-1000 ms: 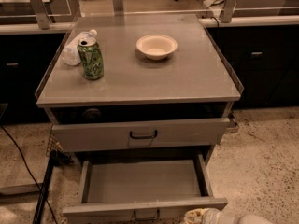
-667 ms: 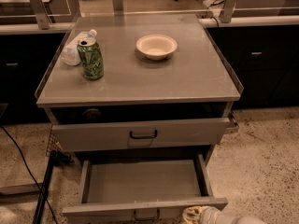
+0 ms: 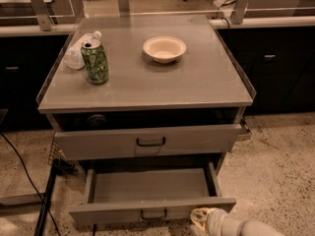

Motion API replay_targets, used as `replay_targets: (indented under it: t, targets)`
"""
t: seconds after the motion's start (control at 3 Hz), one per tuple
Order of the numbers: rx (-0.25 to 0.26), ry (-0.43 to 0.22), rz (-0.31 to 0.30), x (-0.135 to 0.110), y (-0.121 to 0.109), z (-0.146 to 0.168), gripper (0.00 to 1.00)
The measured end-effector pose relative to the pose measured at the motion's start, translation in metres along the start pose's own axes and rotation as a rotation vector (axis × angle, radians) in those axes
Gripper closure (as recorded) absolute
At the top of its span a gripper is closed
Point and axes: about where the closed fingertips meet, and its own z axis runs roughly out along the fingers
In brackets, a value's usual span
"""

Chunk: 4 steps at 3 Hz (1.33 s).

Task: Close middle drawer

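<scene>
The middle drawer (image 3: 150,185) is a grey shallow tray pulled far out at the bottom of the cabinet, and it is empty. Its low front panel (image 3: 113,213) has a small dark loop handle (image 3: 153,214) at the centre. My gripper (image 3: 203,218) shows as a pale tip at the bottom right. It sits at the right part of that front panel, just right of the handle. Its arm (image 3: 246,228) runs off the lower right corner.
Above the open drawer, a taller grey drawer front (image 3: 147,141) with a dark handle stands slightly out. On the cabinet top (image 3: 197,82) are a green can (image 3: 95,61), a plastic bottle (image 3: 78,50) and a white bowl (image 3: 164,48). Dark cabinets flank both sides. A black cable (image 3: 24,173) lies on the floor at the left.
My gripper has moved a little in toward the cabinet with the front panel. The open drawer appears to have slid in slightly.
</scene>
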Motion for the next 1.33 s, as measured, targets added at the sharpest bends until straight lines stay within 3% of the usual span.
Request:
replay_targets:
  t: [0.33, 0.67, 1.33]
  targets:
    - [0.027, 0.001, -0.002, 0.004, -0.022, 0.018, 1.00]
    - [0.051, 0.005, 0.006, 0.003, -0.060, 0.045, 1.00]
    - [0.076, -0.005, 0.002, 0.001, -0.065, 0.047, 1.00]
